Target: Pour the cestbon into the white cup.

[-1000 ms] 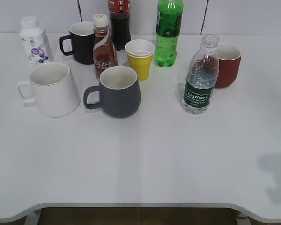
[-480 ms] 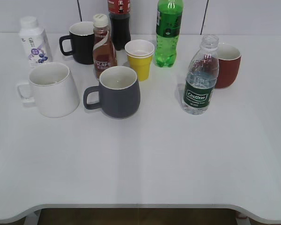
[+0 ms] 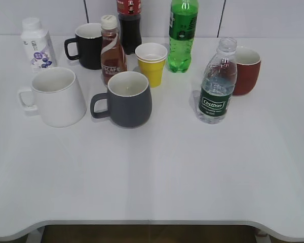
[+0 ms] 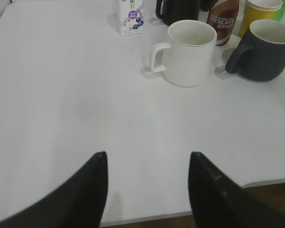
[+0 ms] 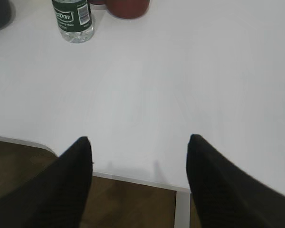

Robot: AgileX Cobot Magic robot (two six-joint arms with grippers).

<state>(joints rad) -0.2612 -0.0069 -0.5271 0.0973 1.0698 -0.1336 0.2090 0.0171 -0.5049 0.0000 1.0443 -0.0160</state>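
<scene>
Green-label cestbon [image 5: 72, 20] far off R gripper [image 5: 140, 183]

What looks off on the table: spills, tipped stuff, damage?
Nothing stands out. The water bottle has no cap but stands upright, and the white mug and the other cups and bottles are upright too. The table shows no spill.

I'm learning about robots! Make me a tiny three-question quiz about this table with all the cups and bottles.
1. True or false: the cestbon has its cap off.
2. Which mug stands right beside the white cup? A) dark grey mug B) red cup C) black mug
3. Fill in: both end effectors, left and right, are ____ and hold nothing.

Key: 1 true; 2 A; 3 open.
</scene>
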